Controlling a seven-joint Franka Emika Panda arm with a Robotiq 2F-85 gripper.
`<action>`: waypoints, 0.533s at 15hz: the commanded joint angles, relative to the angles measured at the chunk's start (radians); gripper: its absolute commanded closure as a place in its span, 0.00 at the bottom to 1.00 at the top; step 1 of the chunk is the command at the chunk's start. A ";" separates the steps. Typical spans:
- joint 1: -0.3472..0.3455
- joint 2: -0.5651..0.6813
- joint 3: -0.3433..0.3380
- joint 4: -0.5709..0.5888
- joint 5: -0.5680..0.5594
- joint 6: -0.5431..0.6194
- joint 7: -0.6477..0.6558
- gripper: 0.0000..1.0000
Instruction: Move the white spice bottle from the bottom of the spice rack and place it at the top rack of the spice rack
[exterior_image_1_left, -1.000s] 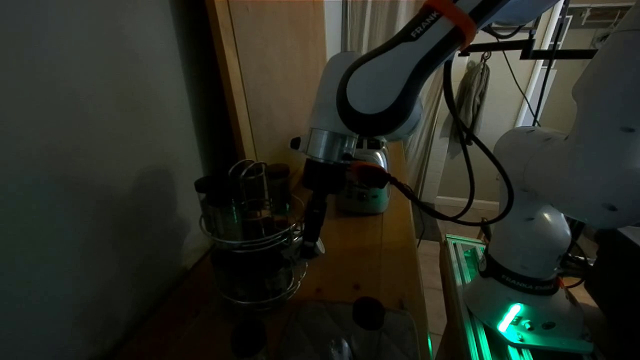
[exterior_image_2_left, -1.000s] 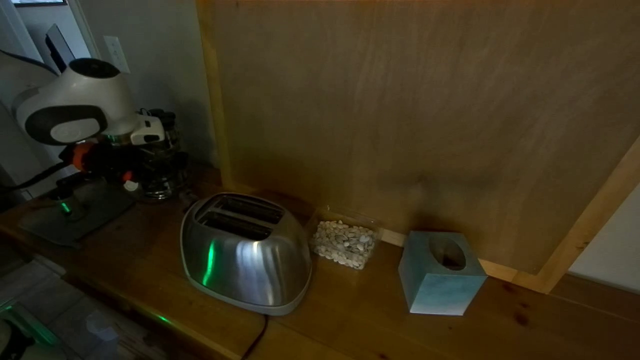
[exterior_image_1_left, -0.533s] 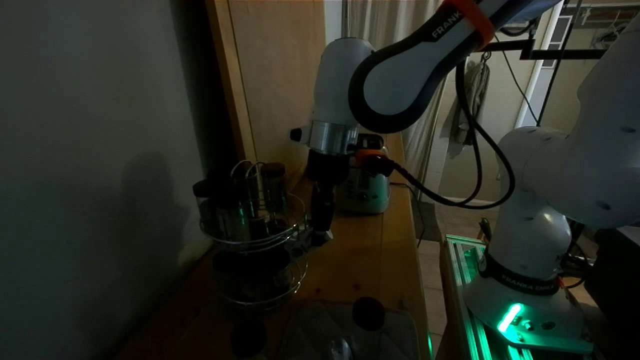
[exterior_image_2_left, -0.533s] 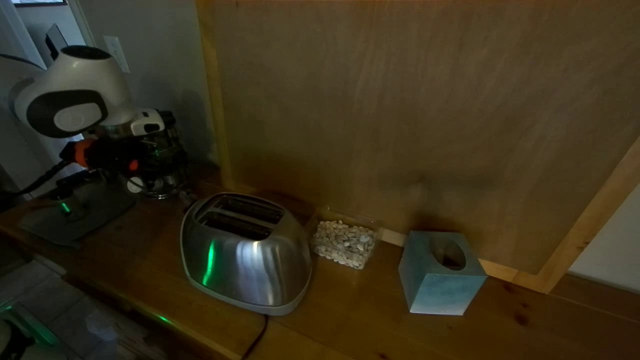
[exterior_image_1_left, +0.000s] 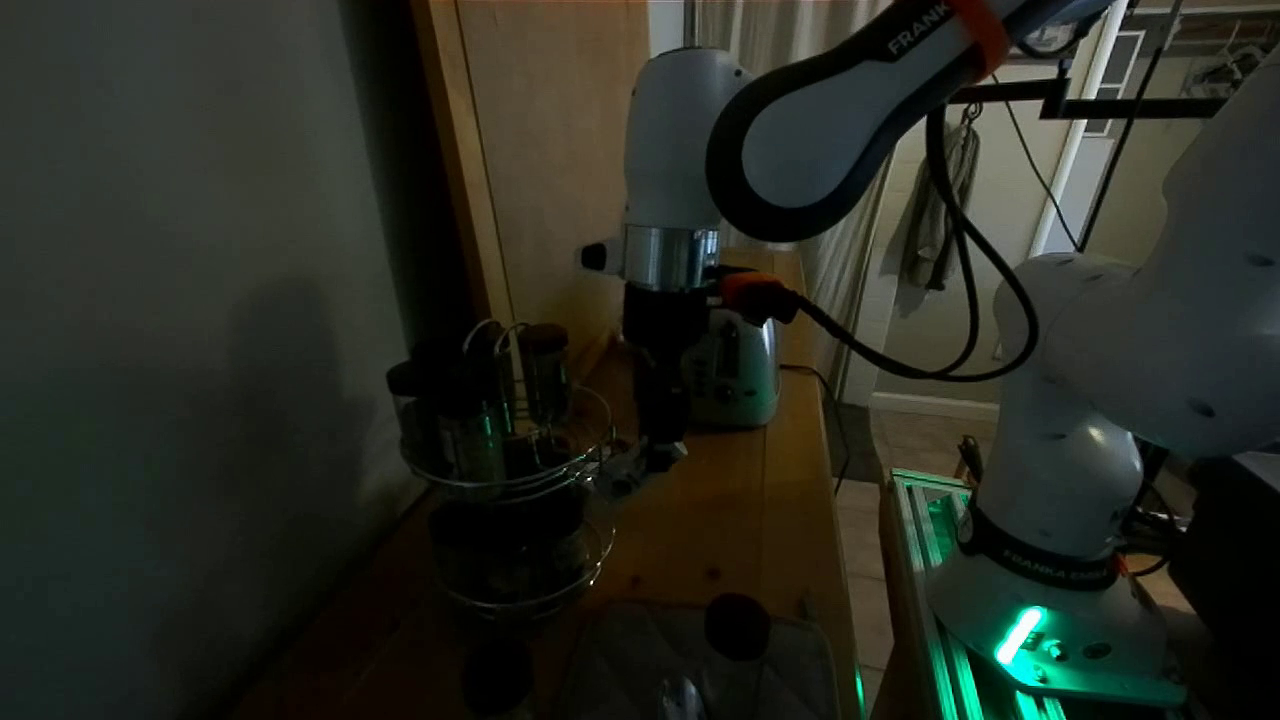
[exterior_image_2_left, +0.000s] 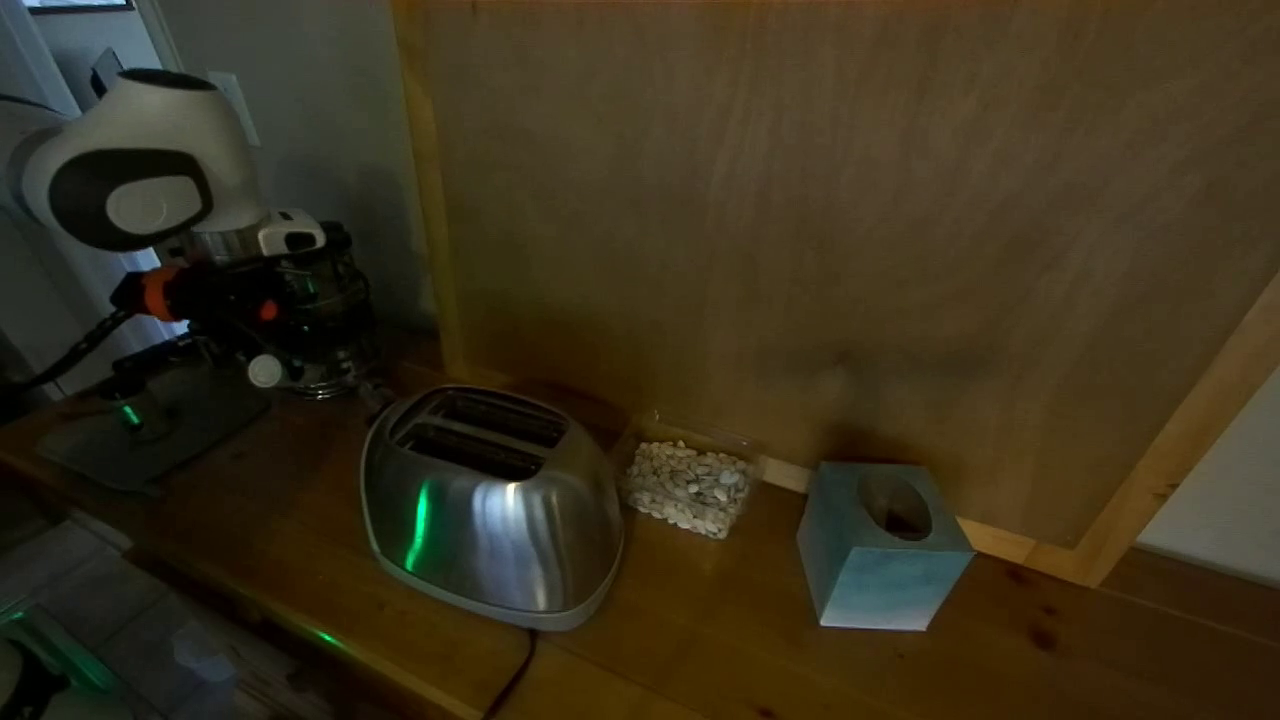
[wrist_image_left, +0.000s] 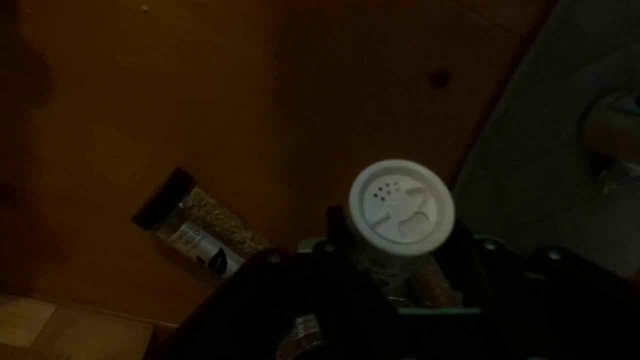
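Note:
My gripper (exterior_image_1_left: 655, 455) is shut on the white spice bottle (exterior_image_1_left: 622, 478). The bottle is tilted well over. Its white shaker cap (wrist_image_left: 400, 207) sits between the dark fingers in the wrist view, and the cap also shows in an exterior view (exterior_image_2_left: 265, 371). The spice rack (exterior_image_1_left: 515, 490) stands by the wall as a round two-tier wire carousel. Darker jars stand on its upper tier and dark jars fill much of the lower one. The bottle's far end is at the rack's near side, around the upper rim's height; whether it touches the wire cannot be told.
A fennel seed jar (wrist_image_left: 205, 235) lies on the wooden counter. A toaster (exterior_image_2_left: 490, 530) stands beyond the rack. A box of pebbles (exterior_image_2_left: 690, 485) and a blue tissue box (exterior_image_2_left: 885, 560) are farther along. Dark-lidded jars (exterior_image_1_left: 737, 627) stand by a grey mat (exterior_image_1_left: 800, 670).
My gripper has risen and moved away from the rack, toward the toaster side in view, carrying the white bottle up and out from the lower tier's side.

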 joint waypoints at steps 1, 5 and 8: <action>-0.059 -0.054 0.031 0.028 -0.142 -0.098 0.042 0.80; -0.084 -0.082 0.049 0.052 -0.270 -0.166 0.043 0.80; -0.068 -0.090 0.059 0.076 -0.347 -0.183 -0.014 0.80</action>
